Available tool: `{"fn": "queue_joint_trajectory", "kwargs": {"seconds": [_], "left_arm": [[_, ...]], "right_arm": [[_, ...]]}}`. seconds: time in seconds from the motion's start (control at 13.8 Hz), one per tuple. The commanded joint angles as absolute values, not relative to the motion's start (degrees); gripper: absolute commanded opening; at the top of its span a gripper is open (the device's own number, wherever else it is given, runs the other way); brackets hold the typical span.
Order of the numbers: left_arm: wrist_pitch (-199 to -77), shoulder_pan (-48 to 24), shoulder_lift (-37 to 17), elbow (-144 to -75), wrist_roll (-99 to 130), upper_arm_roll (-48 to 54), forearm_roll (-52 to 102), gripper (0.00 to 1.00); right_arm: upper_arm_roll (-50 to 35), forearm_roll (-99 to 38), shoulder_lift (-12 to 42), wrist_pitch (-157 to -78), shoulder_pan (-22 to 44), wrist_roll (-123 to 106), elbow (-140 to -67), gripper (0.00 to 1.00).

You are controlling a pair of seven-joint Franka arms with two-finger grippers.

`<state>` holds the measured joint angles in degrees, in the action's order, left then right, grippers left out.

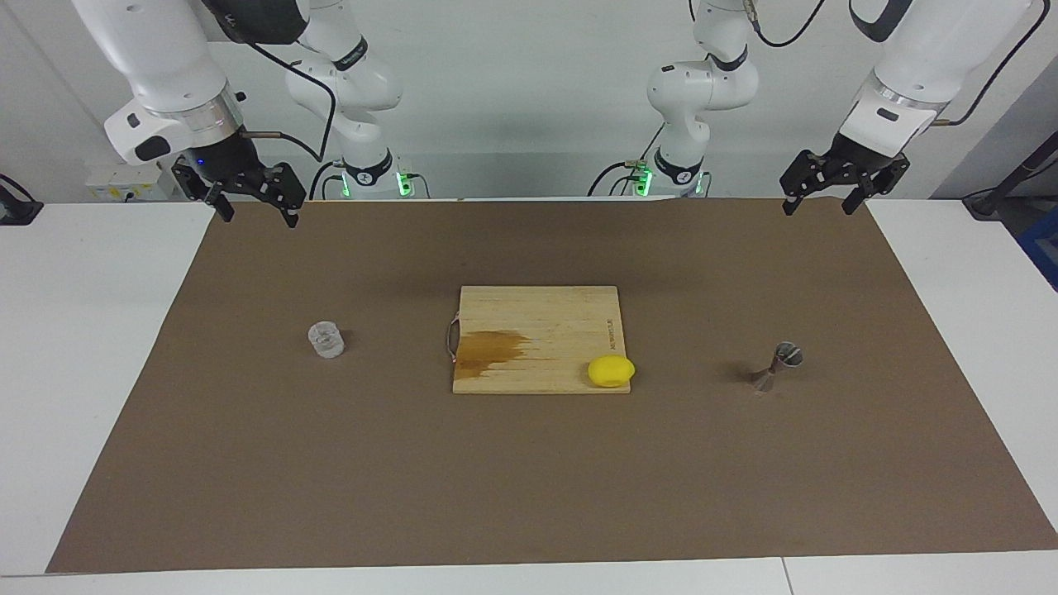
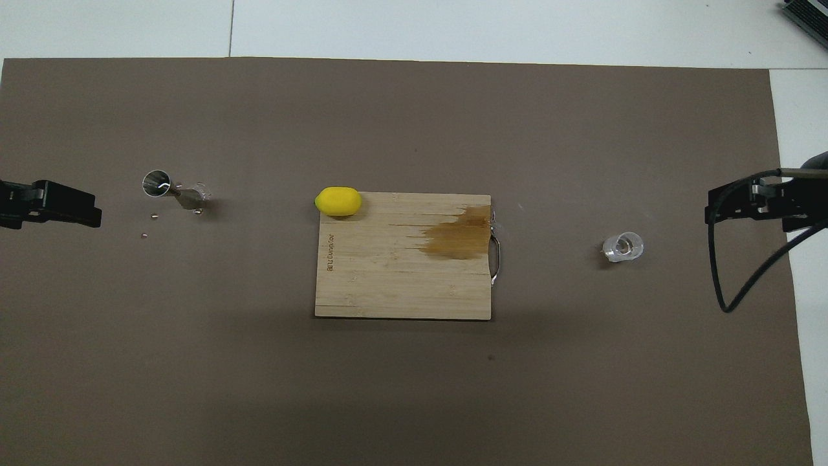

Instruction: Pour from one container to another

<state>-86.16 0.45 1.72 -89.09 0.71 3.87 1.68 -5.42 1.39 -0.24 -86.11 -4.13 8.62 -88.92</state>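
The clear glass tumbler stands upright on the brown mat toward the right arm's end; it also shows in the overhead view. The silvery hourglass jigger stands upright on the mat toward the left arm's end, and shows in the overhead view. My right gripper hangs open and empty in the air over the mat's edge by the robots, apart from the tumbler. My left gripper hangs open and empty over the same edge, apart from the jigger. Both show at the sides of the overhead view, right gripper and left gripper.
A wooden cutting board lies in the middle of the mat with a brown wet stain at its handle end. A yellow lemon rests on the board's corner toward the jigger. A few small drops lie by the jigger.
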Motion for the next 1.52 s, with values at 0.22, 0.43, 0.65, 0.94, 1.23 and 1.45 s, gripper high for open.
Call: {"fn": "queue_joint_trajectory", "kwargs": {"seconds": [0.22, 0.43, 0.65, 0.94, 1.23, 1.45], "left_arm": [[-85.4, 0.3, 1.8, -88.6, 0.4, 3.3, 2.4, 1.0], [-85.6, 0.1, 1.9, -88.7, 0.4, 3.3, 2.4, 1.0], [-85.4, 0.0, 1.9, -88.7, 0.4, 3.3, 2.4, 1.0], [-90.1, -2.3, 4.0, -94.3, 0.3, 3.3, 2.1, 1.0], [-91.1, -0.1, 4.5, -98.3, 0.7, 2.6, 8.0, 1.0], [-89.8, 5.8, 3.6, -101.9, 1.5, 2.6, 11.7, 1.0]], "right_arm": [[-5.6, 0.4, -1.6, -86.6, -4.9, 7.4, -90.5, 1.0], [-5.6, 0.4, -1.6, -86.6, -4.9, 7.4, -90.5, 1.0], [-5.6, 0.4, -1.6, -86.6, -4.9, 7.4, -90.5, 1.0], [-5.6, 0.4, -1.6, -86.6, -4.9, 7.4, -90.5, 1.0], [-5.6, 0.4, -1.6, -86.6, -4.9, 7.4, -90.5, 1.0], [-5.6, 0.4, -1.6, -86.6, -4.9, 7.4, -90.5, 1.0]]}}
